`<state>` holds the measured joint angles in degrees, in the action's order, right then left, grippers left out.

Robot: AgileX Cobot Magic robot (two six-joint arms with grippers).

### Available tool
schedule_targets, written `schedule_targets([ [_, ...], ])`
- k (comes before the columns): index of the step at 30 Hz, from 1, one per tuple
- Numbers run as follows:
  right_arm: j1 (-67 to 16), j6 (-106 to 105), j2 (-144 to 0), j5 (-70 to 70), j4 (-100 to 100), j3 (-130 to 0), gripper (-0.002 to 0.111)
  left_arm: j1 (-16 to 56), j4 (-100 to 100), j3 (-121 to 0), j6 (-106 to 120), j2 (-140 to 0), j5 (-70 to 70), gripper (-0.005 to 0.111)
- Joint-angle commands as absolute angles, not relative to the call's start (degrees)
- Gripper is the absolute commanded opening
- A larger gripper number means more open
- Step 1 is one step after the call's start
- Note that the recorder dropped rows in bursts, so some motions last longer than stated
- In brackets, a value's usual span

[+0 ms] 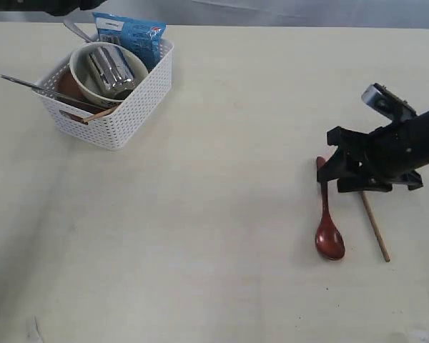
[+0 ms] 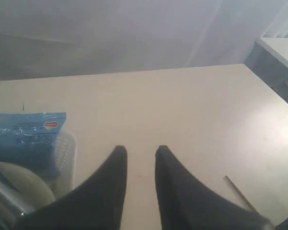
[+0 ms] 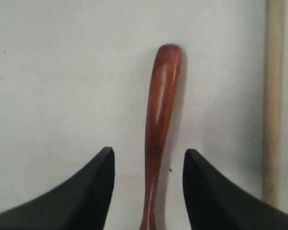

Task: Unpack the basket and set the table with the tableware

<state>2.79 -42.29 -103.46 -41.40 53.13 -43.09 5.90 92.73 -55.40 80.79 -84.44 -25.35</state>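
1. At the far left, a white rectangular perforated plastic basket (image 1: pixel 132 107) is sitting on the large pale cream tabletop (image 1: pixel 214 236); a round cream bowl (image 1: pixel 77 70) is resting inside it, and a shiny steel cup (image 1: pixel 114 71) is lying on its side in that bowl.
2. A blue snack packet (image 1: pixel 132 34) is standing against the basket's back wall; a slim steel utensil (image 1: pixel 28 84) is lying across the rim and sticking out to the left, though I cannot tell whether it is a fork or a knife; a small reddish-brown plate (image 1: pixel 66 87) is showing beside the bowl.
3. In its wrist view the left gripper (image 2: pixel 140 154) is hovering just beside the basket; its black fingers (image 2: pixel 116 165) are standing a narrow gap apart with nothing between them.
4. Towards the right, a dark red glossy spoon (image 1: pixel 329 232) is lying flat on the tabletop; the right gripper (image 1: pixel 334 174) is sitting low over its handle, with its fingers (image 3: pixel 93 191) spread on either side of the handle and not touching it.
5. Farthest right, a brown wooden chopstick (image 1: pixel 376 227) is lying on the tabletop just beside the spoon, roughly parallel to it and apart from it.
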Motion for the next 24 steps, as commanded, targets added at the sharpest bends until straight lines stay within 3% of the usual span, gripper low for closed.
schedule_targets([
  [1,3.09,-32.93,-100.98,-41.44,44.36,-48.08,0.044,5.85,89.71,-55.06,81.15,-84.01,-24.00,0.021],
  [11,3.09,-31.95,-95.48,-41.99,43.70,-59.95,0.044,5.85,83.75,-54.13,80.78,-84.01,-13.33,0.021],
  [24,3.09,-44.58,-93.98,-35.91,43.96,-60.35,0.044,5.85,84.18,-52.34,78.77,-84.12,-6.28,0.021],
])
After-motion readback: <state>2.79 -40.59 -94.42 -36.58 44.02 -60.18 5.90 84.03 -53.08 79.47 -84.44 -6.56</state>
